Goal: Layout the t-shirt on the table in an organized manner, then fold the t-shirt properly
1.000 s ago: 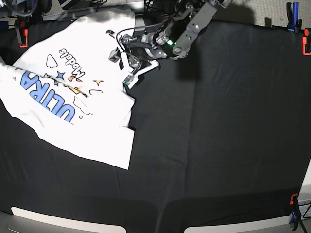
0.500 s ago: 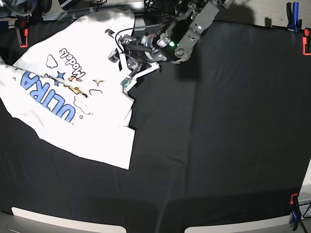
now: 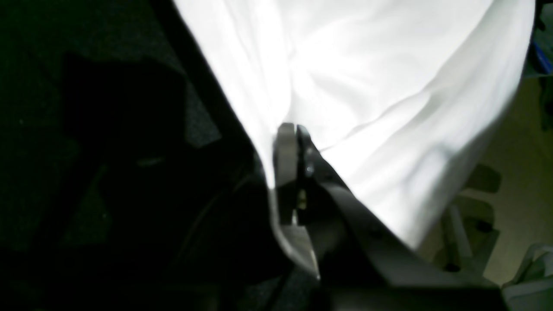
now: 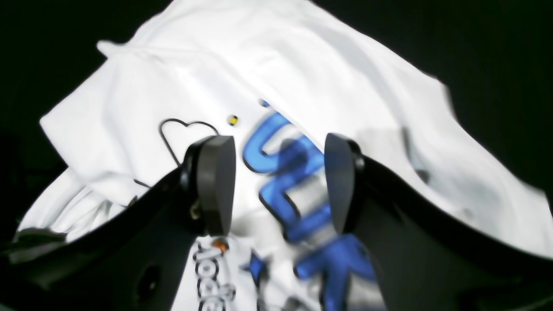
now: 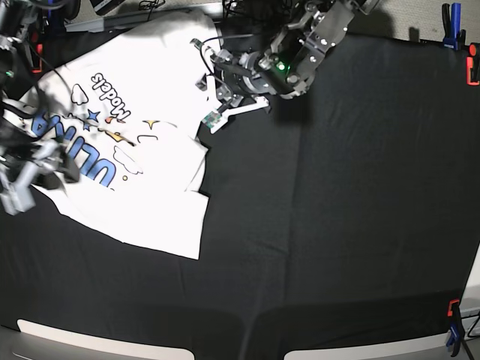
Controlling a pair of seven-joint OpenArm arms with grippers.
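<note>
Black cloth covers the table, running across most of the base view, with a blue clamp and a red clamp gripping its edge in the upper right corner, and another pair of clamps down at the lower right. Pale curved edges line the bottom of the frame.

And there's the t-shirt, spread over the left side and upper left of the base view, printed side showing, blue lettering at the left, the word "Models" above it, stars and clouds scattered around! Its lower part is plain white, reaching a corner just left of bottom centre.

Top centre now, the left gripper is at the shirt's right-hand upper edge, and its jaws are pressed together on the white fabric! The left wrist view has that cloth fanning out to the upper right, a slim fold hanging past the fingertips, black cloth filling the left side.

Over at the left edge of the base view comes the right gripper, blurred, above the blue lettering. Its own wrist view shows the two dark fingers spread wide, nothing pinched between them, blue letters in plain sight in the gap, a heart outline to the left!
</note>
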